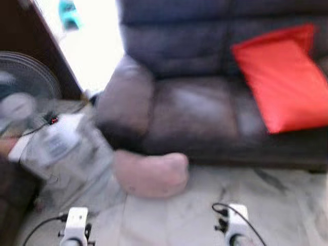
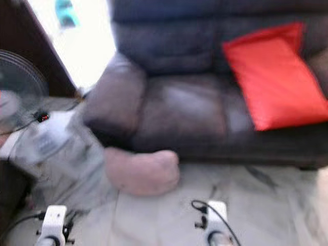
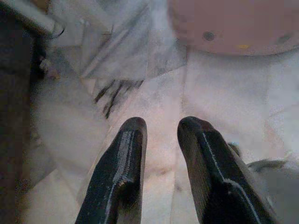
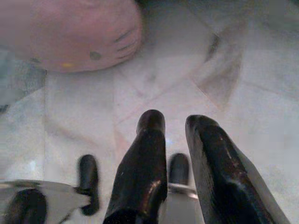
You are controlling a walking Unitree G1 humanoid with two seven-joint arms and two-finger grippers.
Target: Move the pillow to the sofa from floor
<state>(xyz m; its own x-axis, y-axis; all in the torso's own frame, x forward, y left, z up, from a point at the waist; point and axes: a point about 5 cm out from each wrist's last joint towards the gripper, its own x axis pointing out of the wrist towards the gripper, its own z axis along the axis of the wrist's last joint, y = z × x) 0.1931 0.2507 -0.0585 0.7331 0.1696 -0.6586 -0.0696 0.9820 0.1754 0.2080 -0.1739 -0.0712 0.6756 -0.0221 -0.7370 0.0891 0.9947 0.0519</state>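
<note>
Left tool [image 3: 161, 128] hangs low over the marble floor [image 1: 179, 215], fingers apart w/ a narrow gap, gripping nothing; right tool [image 4: 175, 123] likewise, slightly parted and empty, pointed at bare tile. In the head views both wrists sit at the bottom edge of frame, well short of the target. The pink pillow [image 1: 151, 174] lies on the floor, lower centre-left of frame, touching the sofa's base just below the left armrest; in the right wrist view it sits upper left and has a cartoon cat face w/ whiskers. Dark leather sofa [image 1: 205, 107] spans the upper half, w/ a red cushion [image 1: 282, 77] already on the seat at upper right. A standing fan [image 1: 23, 87] at far left, w/ crumpled grey plastic wrap [image 1: 66, 148] beside the pillow. Progress, as I judge it: nothing done yet. Reach, grasp, lift and placing on the seat all remain.
</note>
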